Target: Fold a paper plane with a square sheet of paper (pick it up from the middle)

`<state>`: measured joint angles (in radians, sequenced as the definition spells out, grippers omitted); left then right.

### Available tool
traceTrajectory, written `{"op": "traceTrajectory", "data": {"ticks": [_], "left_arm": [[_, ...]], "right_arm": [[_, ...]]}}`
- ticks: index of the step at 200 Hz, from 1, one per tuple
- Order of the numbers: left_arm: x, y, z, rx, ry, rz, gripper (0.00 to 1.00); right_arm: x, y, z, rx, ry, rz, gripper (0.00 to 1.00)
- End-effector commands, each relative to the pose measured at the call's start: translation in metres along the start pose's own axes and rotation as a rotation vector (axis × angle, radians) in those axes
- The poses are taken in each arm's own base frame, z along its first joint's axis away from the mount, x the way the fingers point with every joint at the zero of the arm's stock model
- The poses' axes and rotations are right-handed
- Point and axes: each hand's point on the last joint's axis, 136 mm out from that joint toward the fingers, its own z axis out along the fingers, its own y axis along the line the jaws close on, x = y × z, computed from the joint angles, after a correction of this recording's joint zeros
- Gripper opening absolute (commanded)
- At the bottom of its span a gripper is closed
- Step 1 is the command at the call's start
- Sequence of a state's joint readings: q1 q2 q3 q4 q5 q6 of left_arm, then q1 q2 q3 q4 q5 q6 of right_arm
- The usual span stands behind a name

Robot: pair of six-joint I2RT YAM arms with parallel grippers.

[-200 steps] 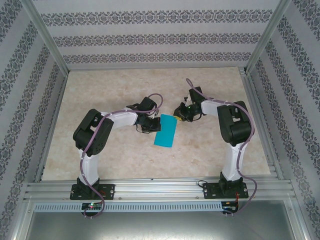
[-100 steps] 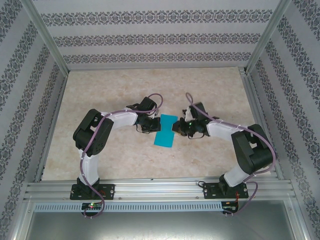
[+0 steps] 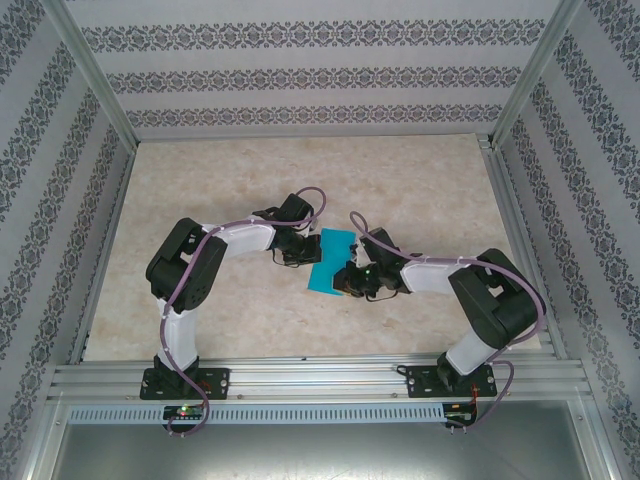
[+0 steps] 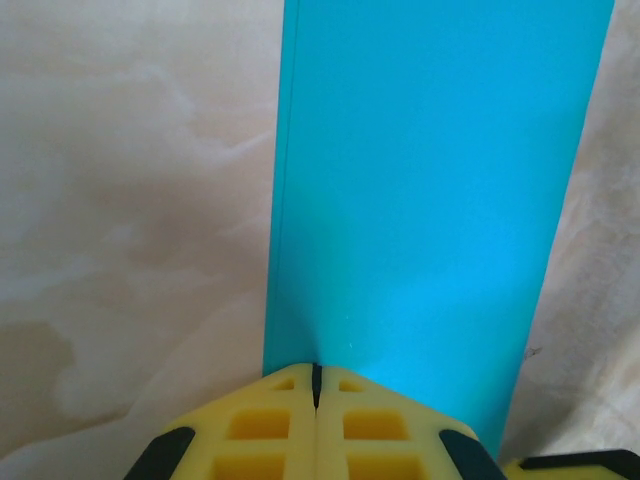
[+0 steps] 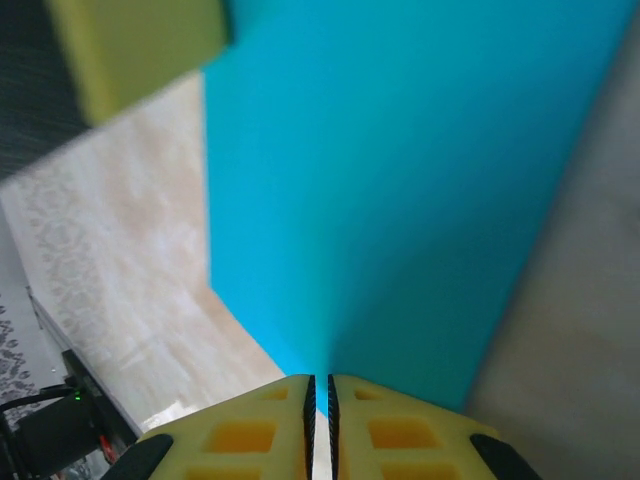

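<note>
1. The square sheet of paper (image 3: pixel 332 262) sits mid-surface (image 3: pixel 420 180) between my two arms. It reads as a narrow teal rectangle, not a square. In the left wrist view a thin second edge runs down its left side, so I judge it is already doubled over once.
2. My left claw (image 3: pixel 303 252) is clenched on the sheet's left long side. In its wrist view the yellow pads meet with the paper's edge passing left of the seam.
3. My right claw (image 3: pixel 350 278) is slightly open on the opposite side, nearer the near end. A sliver of teal shows between its slightly parted pads in the right wrist view.
4. I cannot tell whether the paper lies flat on the surface or is held just off it.
5. I judge this is an early stage, with the halving fold made and no nose or wings shaped. There is no pointed dart outline anywhere.
6. The next move, as I read it, calls for one claw to anchor the sheet while the other releases. The free claw then re-grips a corner to bring it to the centre crease. The paper is thin, so uneven pulling between the claws could skew the crease or tear it.
</note>
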<state>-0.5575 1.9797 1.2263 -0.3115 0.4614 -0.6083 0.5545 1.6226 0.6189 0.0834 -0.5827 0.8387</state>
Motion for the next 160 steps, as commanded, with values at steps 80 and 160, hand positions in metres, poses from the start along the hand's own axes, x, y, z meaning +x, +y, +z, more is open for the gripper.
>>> {"op": "traceTrajectory", "data": {"ticks": [80, 160], "left_arm": [[0.028, 0.004, -0.020, -0.035, 0.033, -0.027, 0.14], [0.010, 0.003, -0.066, 0.080, -0.147, -0.118, 0.53]], "right_arm": [[0.012, -0.036, -0.014, 0.094, 0.072, -0.059, 0.16], [-0.049, 0.010, -0.084, 0.096, -0.169, -0.157, 0.44]]}}
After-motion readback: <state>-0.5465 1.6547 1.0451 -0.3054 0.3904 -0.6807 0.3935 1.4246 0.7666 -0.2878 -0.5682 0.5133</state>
